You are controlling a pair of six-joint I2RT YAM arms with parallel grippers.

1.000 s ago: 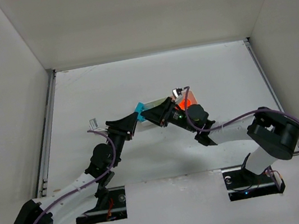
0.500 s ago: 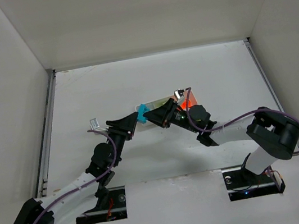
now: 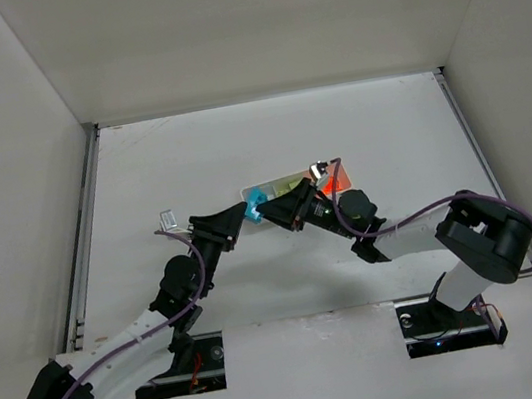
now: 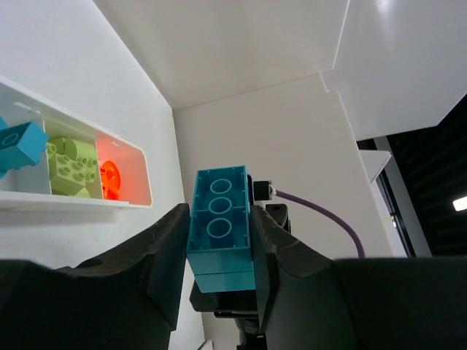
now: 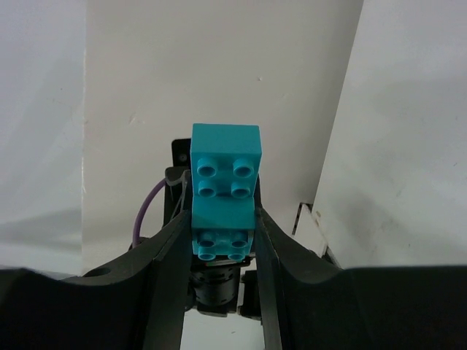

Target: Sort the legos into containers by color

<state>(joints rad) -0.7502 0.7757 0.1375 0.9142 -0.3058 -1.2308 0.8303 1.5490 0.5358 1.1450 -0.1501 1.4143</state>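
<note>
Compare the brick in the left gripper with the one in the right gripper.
The left brick, in the left gripper, shows one row of three round tubes in its hollow underside; the right brick, in the right gripper, shows two clusters of four studs, stepped at two levels. Both are teal, each clamped in its gripper.

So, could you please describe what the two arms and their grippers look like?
The left arm and right arm have white links between rounded black joint housings, each trailing a thin purple cable. The left gripper and right gripper are matte black, with two broad, curved fingers.
</note>
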